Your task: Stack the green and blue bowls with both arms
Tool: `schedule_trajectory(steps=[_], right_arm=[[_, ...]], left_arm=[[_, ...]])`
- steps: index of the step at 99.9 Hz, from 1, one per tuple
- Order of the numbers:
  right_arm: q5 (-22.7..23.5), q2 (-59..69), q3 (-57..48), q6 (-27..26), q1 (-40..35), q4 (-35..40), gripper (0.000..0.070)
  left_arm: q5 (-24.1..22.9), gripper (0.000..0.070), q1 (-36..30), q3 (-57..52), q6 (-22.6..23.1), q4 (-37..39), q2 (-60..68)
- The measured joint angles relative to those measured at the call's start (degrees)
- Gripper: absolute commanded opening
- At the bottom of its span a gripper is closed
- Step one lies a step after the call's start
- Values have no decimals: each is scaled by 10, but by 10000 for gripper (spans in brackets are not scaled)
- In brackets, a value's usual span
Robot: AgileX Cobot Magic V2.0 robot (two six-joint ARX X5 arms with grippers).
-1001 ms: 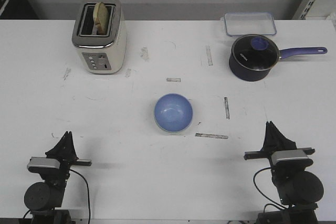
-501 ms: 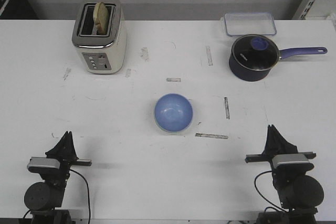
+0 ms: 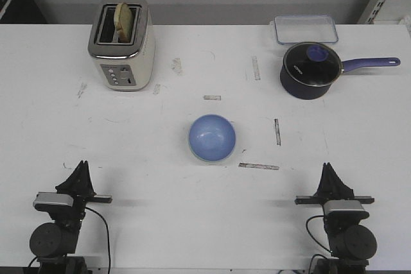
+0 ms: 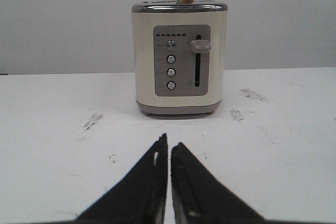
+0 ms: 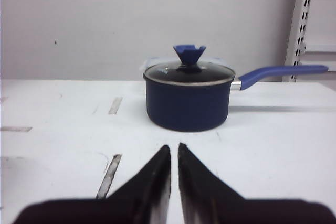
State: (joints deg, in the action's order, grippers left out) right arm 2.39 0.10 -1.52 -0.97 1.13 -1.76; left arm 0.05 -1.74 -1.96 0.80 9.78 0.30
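Observation:
The light blue bowl (image 3: 212, 137) sits upright in the middle of the table, alone in the front view. The green bowl is hidden or out of view; only a thin pale edge shows under the blue bowl's near side. My left gripper (image 3: 81, 166) rests near the front left edge, far from the bowl, shut with nothing in it (image 4: 169, 141). At the front right, my right gripper (image 3: 328, 168) also points forward, shut and empty (image 5: 174, 147). Neither wrist view shows a bowl.
A cream toaster (image 3: 121, 43) with a slice of bread stands at the back left, straight ahead of the left gripper (image 4: 180, 59). A dark blue saucepan (image 3: 311, 70) with lid and long handle sits back right, in front of a clear container (image 3: 306, 29). Tape strips (image 3: 259, 166) mark the table.
The right arm has drawn back a little toward the near edge and shifted slightly left. The left arm and the blue bowl have not moved.

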Motion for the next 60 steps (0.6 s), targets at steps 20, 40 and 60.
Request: schedule_trajectory(steps=[20, 40, 60], right_arm=[[6, 0, 7, -9, 0, -5, 15], [6, 0, 7, -10, 0, -20, 15], [6, 0, 7, -10, 0, -19, 15]], left_arm=[[0, 1, 0, 0, 0, 0, 0], [0, 1, 0, 0, 0, 0, 0], [0, 1, 0, 0, 0, 0, 0]])
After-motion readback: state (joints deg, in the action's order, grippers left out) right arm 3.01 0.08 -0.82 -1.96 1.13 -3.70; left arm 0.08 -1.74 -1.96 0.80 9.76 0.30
